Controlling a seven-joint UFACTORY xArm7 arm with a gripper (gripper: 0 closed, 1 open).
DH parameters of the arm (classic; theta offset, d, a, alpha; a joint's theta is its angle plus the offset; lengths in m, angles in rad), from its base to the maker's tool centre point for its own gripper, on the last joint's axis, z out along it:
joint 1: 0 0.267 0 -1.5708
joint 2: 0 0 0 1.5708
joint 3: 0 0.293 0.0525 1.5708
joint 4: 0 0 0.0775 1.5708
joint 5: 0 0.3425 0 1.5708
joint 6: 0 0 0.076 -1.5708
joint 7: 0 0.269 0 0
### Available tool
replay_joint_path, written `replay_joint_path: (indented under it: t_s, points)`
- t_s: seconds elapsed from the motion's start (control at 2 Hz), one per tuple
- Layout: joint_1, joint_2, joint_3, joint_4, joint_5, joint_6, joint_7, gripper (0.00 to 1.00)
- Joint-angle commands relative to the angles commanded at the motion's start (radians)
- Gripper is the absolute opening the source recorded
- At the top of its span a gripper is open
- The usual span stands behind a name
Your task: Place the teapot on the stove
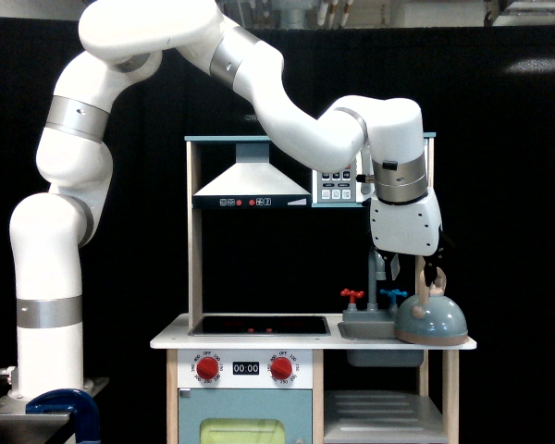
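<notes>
You are looking at a toy kitchen unit set against a black curtain backdrop, with a white countertop (171,339) carried on pale wooden posts and a teal shelf above. Under that shelf hangs a white range hood (251,183), and to the exterior view's right of it sits a small keypad panel (337,185). Below the counter you can see two red knobs (207,368) flanking a timer display reading 00:00. The stove (259,326) lies flat and black in the counter's left half as the exterior view shows it, with small red marks on its surface. Just beside it to the exterior view's right is the grey sink (367,328), with a red tap and a blue tap behind it. The teapot (431,320) stands upright at the counter's far end on the exterior view's right, next to the sink and well apart from the stove. Your white arm arches over from its base on the exterior view's left, and the gripper (427,274) points down right at the teapot's looped tan handle. A dark finger shows beside the top of the loop, and the jaws are spread, not closed on it.
</notes>
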Motion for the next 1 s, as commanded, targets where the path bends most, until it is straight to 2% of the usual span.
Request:
replay_joint_path:
  t_s: [1.0]
  points:
    - [0.058,0.144,0.128,0.163,-0.046,-0.101,0.181,1.00]
